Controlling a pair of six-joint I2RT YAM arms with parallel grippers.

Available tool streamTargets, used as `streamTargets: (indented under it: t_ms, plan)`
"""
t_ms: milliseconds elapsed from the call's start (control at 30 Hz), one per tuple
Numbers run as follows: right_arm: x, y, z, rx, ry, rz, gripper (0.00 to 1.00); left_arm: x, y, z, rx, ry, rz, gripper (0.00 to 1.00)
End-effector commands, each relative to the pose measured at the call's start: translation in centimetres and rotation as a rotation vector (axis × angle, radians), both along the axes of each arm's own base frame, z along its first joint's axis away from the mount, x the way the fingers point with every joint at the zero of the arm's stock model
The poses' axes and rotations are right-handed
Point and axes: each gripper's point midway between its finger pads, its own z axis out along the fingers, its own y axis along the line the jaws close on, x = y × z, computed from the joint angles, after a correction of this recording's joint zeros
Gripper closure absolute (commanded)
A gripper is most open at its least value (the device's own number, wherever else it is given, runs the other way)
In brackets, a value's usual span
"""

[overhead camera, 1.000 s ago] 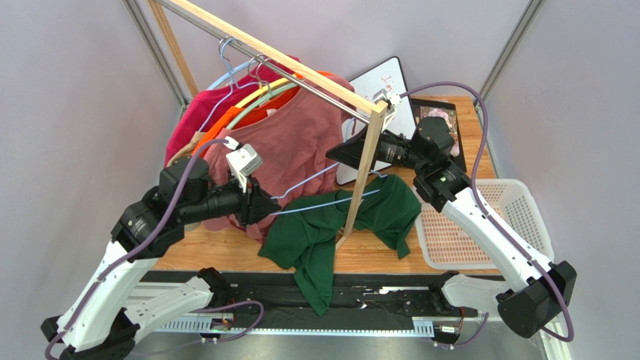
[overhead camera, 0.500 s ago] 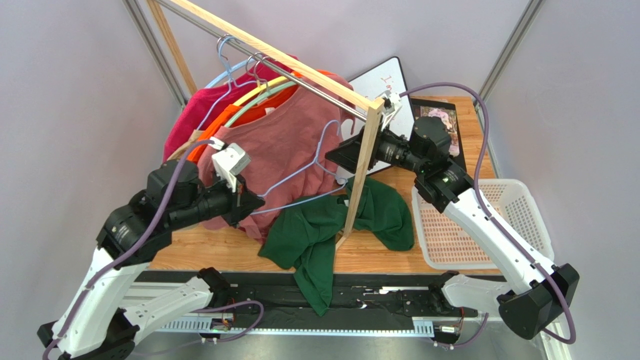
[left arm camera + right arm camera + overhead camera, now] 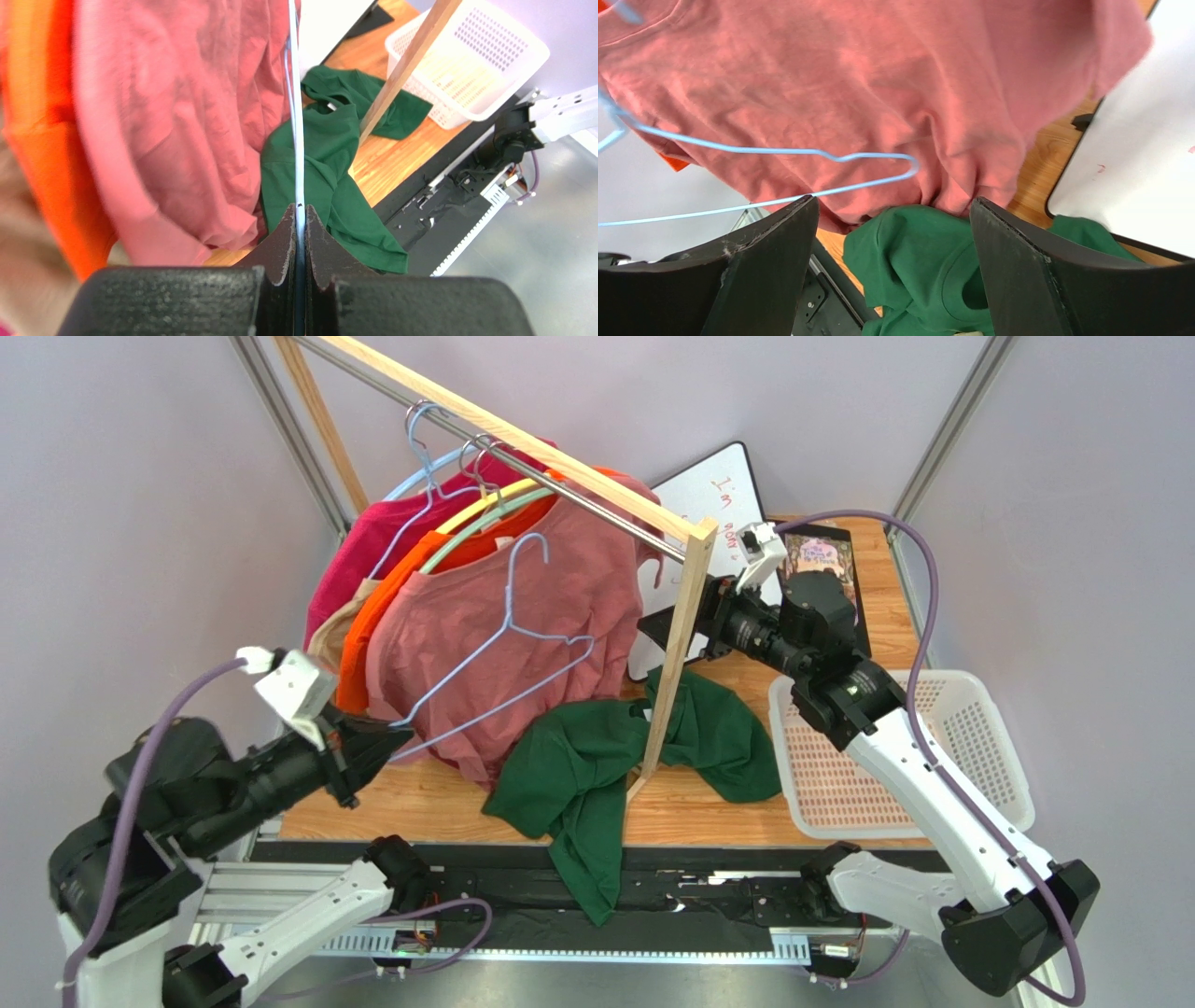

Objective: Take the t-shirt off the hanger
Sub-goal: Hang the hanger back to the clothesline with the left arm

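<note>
The green t-shirt (image 3: 617, 756) lies crumpled on the wooden table, one part hanging over the front edge. It also shows in the left wrist view (image 3: 330, 161) and the right wrist view (image 3: 913, 273). The bare light-blue wire hanger (image 3: 491, 651) hangs in the air in front of the pink shirt, clear of the t-shirt. My left gripper (image 3: 368, 753) is shut on the hanger's lower wire (image 3: 295, 140), pinched between the jaws (image 3: 300, 210). My right gripper (image 3: 671, 633) stands open behind the wooden post, holding nothing (image 3: 894, 203). The hanger wire (image 3: 773, 150) passes ahead of it.
A wooden rack rail (image 3: 519, 441) carries several hung shirts: pink (image 3: 561, 588), orange (image 3: 368, 637) and red (image 3: 368, 546). Its slanted post (image 3: 680, 651) stands just before the right gripper. A white basket (image 3: 968, 742) sits at the right, a whiteboard (image 3: 730, 483) behind.
The left arm has pulled back to the near left with the hanger, which has swung up clear of the green t-shirt. The right gripper has opened and drawn slightly right.
</note>
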Motion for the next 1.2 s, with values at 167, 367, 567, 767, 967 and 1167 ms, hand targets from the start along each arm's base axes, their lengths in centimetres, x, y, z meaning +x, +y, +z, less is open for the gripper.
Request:
streamTargets:
  t_ms: [167, 367, 567, 767, 967, 1167]
  plan:
    - [-0.5, -1.7, 1.2, 0.0, -0.042, -0.048, 0.15, -4.7, 7.8, 3.6, -0.152, -0.155, 0.176, 1.0]
    - [-0.8, -1.8, 0.8, -0.003, -0.031, -0.044, 0.15, -6.6, 11.7, 5.9, -0.231, -0.257, 0.275, 1.0]
    - [-0.8, -1.9, 0.3, -0.016, -0.023, -0.047, 0.15, -7.9, 13.3, 8.6, -0.296, -0.366, 0.291, 1.0]
    - [-0.6, -2.0, -0.2, -0.034, -0.02, -0.053, 0.14, -9.2, 14.2, 10.5, -0.342, -0.445, 0.276, 1.0]
    - [-0.4, -1.9, -0.8, -0.044, -0.009, -0.052, 0.14, -10.6, 12.8, 10.9, -0.34, -0.494, 0.151, 1.0]
    - [-0.4, -1.8, -1.1, -0.047, -0.002, -0.046, 0.14, -10.5, 13.7, 11.4, -0.392, -0.519, 0.198, 1.0]
